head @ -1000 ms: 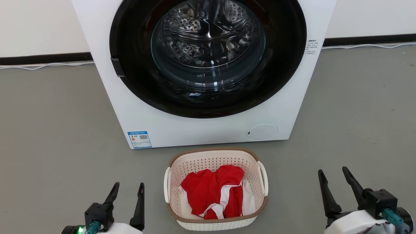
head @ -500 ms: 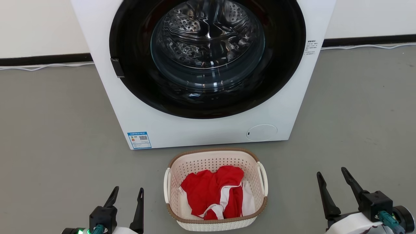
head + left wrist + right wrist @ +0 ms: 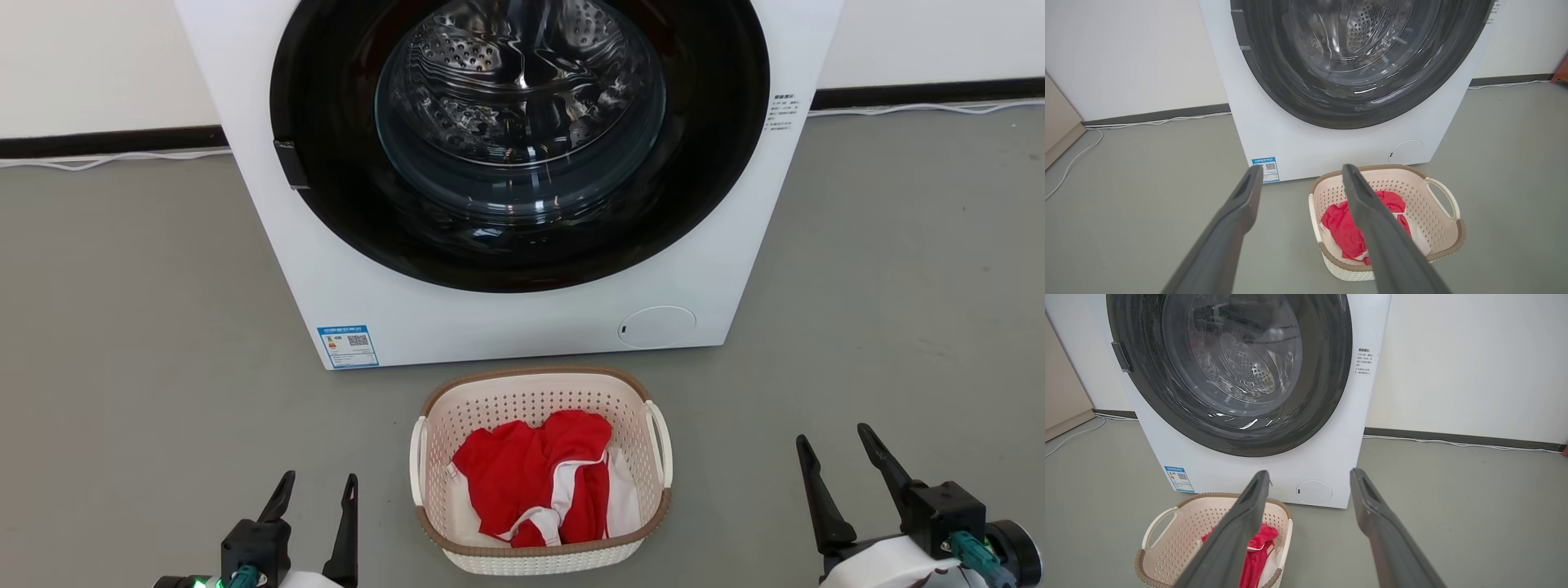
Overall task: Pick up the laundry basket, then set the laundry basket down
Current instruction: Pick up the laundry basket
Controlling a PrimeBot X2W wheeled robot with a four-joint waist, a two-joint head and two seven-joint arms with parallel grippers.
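- While both claws stand released and empty, note that your left claw (image 3: pixel 319 477) and right claw (image 3: pixel 832 434) have their fingers spread and pointing toward the washing machine (image 3: pixel 506 327).
- The laundry basket (image 3: pixel 531 402) sits on the floor (image 3: pixel 122 327) between the two claws, level with their tips and just ahead. It is well apart from each and closer to the left claw. Its far rim lies near the machine's foot, not touching.
- Contents: a red garment (image 3: pixel 531 474) with white trim lies loose inside, with some white cloth under it. Expect a light load.
- The body is thin perforated plastic. It is probably stiff enough to keep its shape, but the walls may flex if you squeeze them, and the smooth surface could slip.
- Best hold: the white loop handles. The left handle (image 3: pixel 417 461) is inboard of your left claw, and the right handle (image 3: pixel 661 445) is inboard of your right.
- Take one handle in each claw and raise evenly. A one-sided lift would likely tilt the basket and spill the cloth.
- The pick-up has not yet begun.
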